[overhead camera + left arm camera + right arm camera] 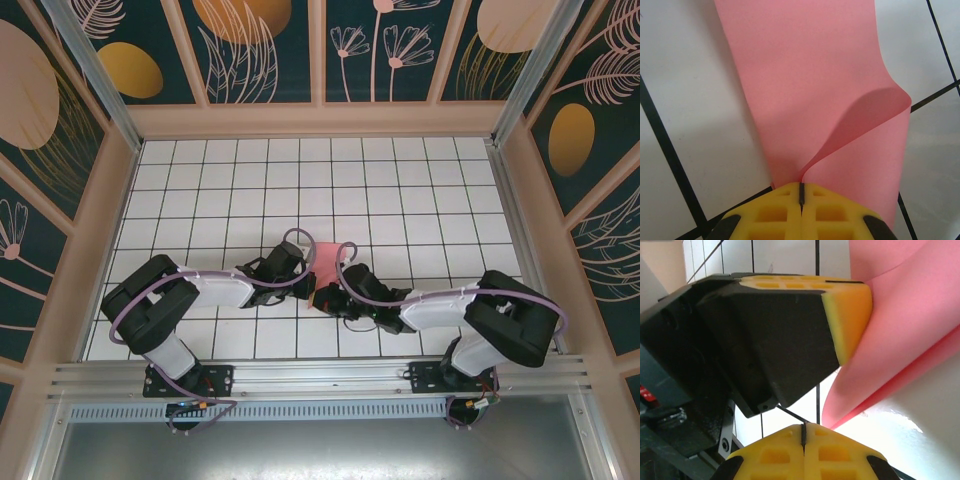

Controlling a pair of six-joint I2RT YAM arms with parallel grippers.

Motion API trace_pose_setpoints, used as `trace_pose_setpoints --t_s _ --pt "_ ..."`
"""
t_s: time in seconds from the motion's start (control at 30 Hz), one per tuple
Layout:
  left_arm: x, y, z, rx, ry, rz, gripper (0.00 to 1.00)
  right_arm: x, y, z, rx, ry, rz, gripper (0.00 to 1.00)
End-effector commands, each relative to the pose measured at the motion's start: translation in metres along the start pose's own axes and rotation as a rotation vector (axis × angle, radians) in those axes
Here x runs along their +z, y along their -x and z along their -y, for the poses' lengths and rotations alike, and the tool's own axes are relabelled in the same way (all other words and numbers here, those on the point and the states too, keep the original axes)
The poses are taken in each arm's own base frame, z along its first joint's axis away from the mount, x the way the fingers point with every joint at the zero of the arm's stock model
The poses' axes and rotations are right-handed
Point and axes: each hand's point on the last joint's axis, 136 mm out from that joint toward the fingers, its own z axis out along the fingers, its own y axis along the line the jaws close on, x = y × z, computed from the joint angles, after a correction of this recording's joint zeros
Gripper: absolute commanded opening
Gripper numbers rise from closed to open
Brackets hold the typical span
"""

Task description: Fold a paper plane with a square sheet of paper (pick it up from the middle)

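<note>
The square sheet of paper (326, 262) is salmon pink and lies mid-table, partly lifted between both arms. My left gripper (801, 186) is shut on it. The sheet (805, 75) rises out of the yellow fingertips (775, 210) and curls over into a loose loop on the right. My right gripper (804, 427) is shut with nothing between its fingers. The sheet's bent edge (900, 330) hangs just to its right and above. The left gripper's black body and yellow finger (847, 315) sit close ahead of it. From above, the left gripper (303, 287) and right gripper (332, 300) almost touch.
The white tiled table (400, 190) with black grid lines stretches behind the grippers. Patterned walls (320, 50) close it in at the back and both sides. A metal rail (320, 378) carrying both arm bases runs along the near edge.
</note>
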Motion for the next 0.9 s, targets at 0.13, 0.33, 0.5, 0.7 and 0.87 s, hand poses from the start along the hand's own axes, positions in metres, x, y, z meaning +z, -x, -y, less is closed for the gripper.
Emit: trace_pose_setpoints --t_s 0.13,0.33,0.5,0.7,0.87 --pt "0.004 -0.022 -0.014 0.000 0.037 -0.075 0.00 0.011 0.009 -0.018 0.018 0.069 0.032 0.00" --pt "0.003 -0.023 -0.016 0.004 0.044 -0.078 0.00 0.019 0.007 -0.013 0.025 0.062 0.018 0.01" --pt "0.004 -0.023 -0.016 0.006 0.048 -0.080 0.00 0.024 0.004 -0.007 0.028 0.050 0.004 0.01" --pt "0.004 -0.024 -0.017 0.007 0.051 -0.085 0.00 0.028 0.001 0.002 0.034 0.032 -0.012 0.01" --pt "0.004 -0.024 -0.017 0.008 0.052 -0.084 0.00 0.031 -0.004 0.012 0.046 0.017 -0.026 0.01"
